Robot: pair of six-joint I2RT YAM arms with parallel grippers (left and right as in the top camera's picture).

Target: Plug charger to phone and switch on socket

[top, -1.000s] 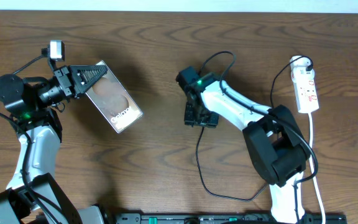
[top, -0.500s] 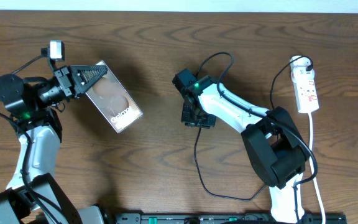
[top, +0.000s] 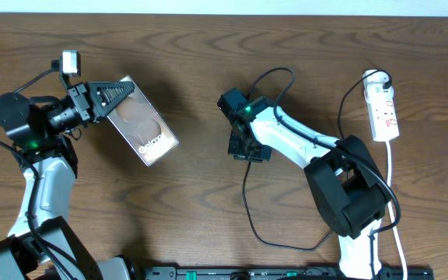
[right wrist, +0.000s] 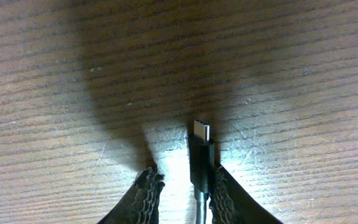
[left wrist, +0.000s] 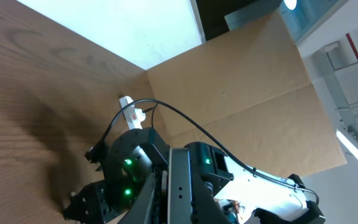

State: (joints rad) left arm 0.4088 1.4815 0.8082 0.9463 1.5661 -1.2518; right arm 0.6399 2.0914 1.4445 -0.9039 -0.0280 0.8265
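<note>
The phone [top: 140, 124], glossy brown with white "Galaxy" lettering, is held above the table at the left, with my left gripper [top: 127, 87] shut on its upper edge. In the left wrist view the phone's thin edge [left wrist: 180, 186] runs between the jaws. The charger's black cable [top: 247, 202] loops across the table to my right gripper [top: 246, 150] at the centre. In the right wrist view the connector tip [right wrist: 201, 155] lies on the wood between the fingers of the right gripper [right wrist: 184, 186]. It touches the right finger [right wrist: 224, 196], and a gap separates it from the left one.
The white socket [top: 384, 113] lies at the far right, its white cord running down the table's right side. The same socket [left wrist: 128, 107] shows far off in the left wrist view. A black rail [top: 286, 272] lines the front edge.
The right gripper's jaws have narrowed around the connector, and the gripper has shifted slightly left. The left arm and the phone have not moved.
</note>
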